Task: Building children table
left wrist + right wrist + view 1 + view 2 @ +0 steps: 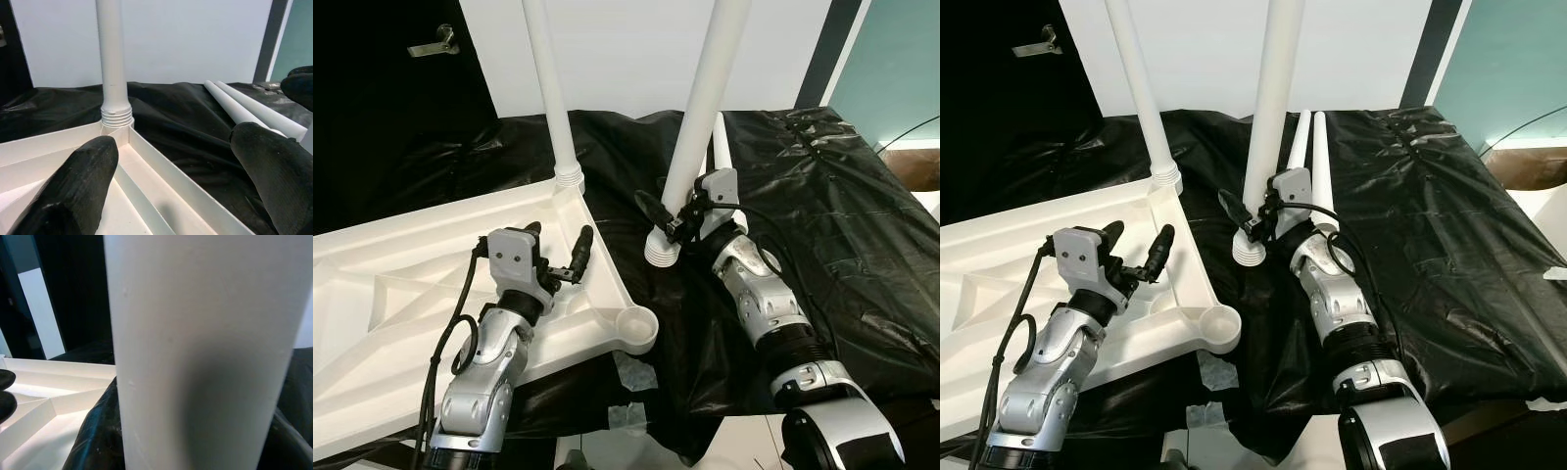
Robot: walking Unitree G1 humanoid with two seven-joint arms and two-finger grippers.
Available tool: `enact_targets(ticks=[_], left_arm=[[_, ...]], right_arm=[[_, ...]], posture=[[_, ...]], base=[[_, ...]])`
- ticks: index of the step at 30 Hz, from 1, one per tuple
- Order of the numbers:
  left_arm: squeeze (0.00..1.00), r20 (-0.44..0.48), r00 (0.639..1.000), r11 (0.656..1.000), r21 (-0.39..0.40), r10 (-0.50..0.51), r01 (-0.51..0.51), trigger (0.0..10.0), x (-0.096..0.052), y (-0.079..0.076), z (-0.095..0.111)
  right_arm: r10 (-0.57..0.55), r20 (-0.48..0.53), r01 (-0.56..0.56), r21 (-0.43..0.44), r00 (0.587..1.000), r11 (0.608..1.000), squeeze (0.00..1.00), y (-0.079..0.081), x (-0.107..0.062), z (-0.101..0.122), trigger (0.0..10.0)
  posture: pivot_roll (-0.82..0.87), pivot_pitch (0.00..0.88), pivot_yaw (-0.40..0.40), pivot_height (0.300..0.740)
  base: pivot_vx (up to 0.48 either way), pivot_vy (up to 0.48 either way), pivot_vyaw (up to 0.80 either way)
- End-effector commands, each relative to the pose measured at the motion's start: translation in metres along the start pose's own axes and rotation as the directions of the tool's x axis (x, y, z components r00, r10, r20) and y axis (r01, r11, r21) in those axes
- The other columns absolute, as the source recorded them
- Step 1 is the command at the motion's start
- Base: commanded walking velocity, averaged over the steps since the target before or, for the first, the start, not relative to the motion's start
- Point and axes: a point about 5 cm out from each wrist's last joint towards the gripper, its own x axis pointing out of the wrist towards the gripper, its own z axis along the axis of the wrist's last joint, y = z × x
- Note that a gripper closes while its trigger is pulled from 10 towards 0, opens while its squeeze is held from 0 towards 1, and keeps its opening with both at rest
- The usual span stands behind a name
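A white table top (391,284) lies upside down on the left. One white leg (548,88) stands screwed into its far corner socket (117,117). The near corner socket (636,329) is an empty round cup. My right gripper (674,217) is shut on a second leg (705,98), held nearly upright with its threaded end (661,251) just above the black sheet, right of the table top. This leg (205,352) looms close in the right wrist view. My left gripper (560,235) hovers open over the table top's right rim. Two more legs (1317,147) lie on the sheet behind.
A black plastic sheet (842,196) covers the work surface, which ends at the front and right. A dark door with a handle (435,41) and a white wall stand behind. A cardboard box (915,166) sits at the far right.
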Motion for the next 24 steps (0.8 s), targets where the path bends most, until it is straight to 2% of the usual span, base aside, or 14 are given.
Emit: enact_targets(ticks=[1, 2, 6, 8, 9, 14, 19, 22, 24], left_arm=[[0.0, -0.008, 1.0, 1.0, 0.003, 0.029, -0.029, 10.0, -0.002, 0.004, -0.004], [0.0, 0.01, 0.998, 0.998, 0.004, 0.064, -0.064, 10.0, -0.002, 0.007, -0.006], [0.0, 0.02, 0.996, 0.996, 0.005, 0.085, -0.085, 10.0, -0.001, 0.009, -0.008], [0.0, 0.038, 0.986, 0.987, -0.005, 0.161, -0.161, 10.0, 0.0, 0.015, -0.011], [0.0, 0.038, 0.986, 0.987, -0.005, 0.161, -0.161, 10.0, 0.0, 0.015, -0.011], [0.0, 0.054, 0.959, 0.96, -0.031, 0.278, -0.277, 10.0, 0.003, 0.022, -0.013], [0.0, 0.069, 0.947, 0.95, -0.051, 0.312, -0.309, 10.0, 0.006, 0.021, -0.012], [0.0, 0.095, 0.927, 0.932, -0.029, 0.363, -0.362, 10.0, 0.006, 0.027, -0.009], [0.0, 0.095, 0.927, 0.932, -0.029, 0.363, -0.362, 10.0, 0.006, 0.027, -0.009]], right_arm=[[-0.004, 0.01, 0.004, 0.002, 1.0, 1.0, 0.0, -0.001, -0.002, -0.001, 10.0], [-0.018, 0.016, 0.018, -0.006, 1.0, 1.0, 0.0, 0.0, -0.003, -0.003, 10.0], [-0.025, 0.02, 0.026, -0.009, 0.999, 1.0, 0.0, 0.0, -0.003, -0.004, 10.0], [-0.093, 0.024, 0.094, -0.035, 0.995, 0.995, 0.0, -0.003, -0.005, -0.006, 10.0], [-0.093, 0.024, 0.094, -0.035, 0.995, 0.995, 0.0, -0.003, -0.005, -0.006, 10.0], [-0.227, 0.048, 0.23, -0.045, 0.973, 0.972, 0.0, -0.009, -0.005, -0.007, 10.0], [-0.263, 0.05, 0.265, -0.037, 0.963, 0.964, 0.0, -0.005, -0.003, -0.01, 10.0], [-0.279, 0.061, 0.282, -0.047, 0.958, 0.958, 0.0, -0.003, -0.003, -0.01, 10.0], [-0.279, 0.061, 0.282, -0.047, 0.958, 0.958, 0.0, -0.003, -0.003, -0.01, 10.0]], posture=[[0.13, 0.033, -0.002, 0.74], [0.13, 0.033, -0.002, 0.74], [0.13, 0.032, -0.001, 0.74], [0.13, 0.031, 0.001, 0.74], [0.13, 0.031, 0.001, 0.74], [0.13, 0.031, 0.002, 0.74], [0.14, 0.032, -0.001, 0.74], [0.14, 0.032, -0.001, 0.74], [0.14, 0.032, -0.001, 0.74]], base=[[0.0, 0.0, 0.0], [0.0, 0.0, 0.0], [0.0, 0.0, 0.0], [0.0, 0.0, 0.0], [0.0, 0.0, 0.0], [0.0, 0.0, 0.0], [0.0, 0.0, 0.0], [0.0, 0.0, 0.0], [0.0, 0.0, 0.0]])
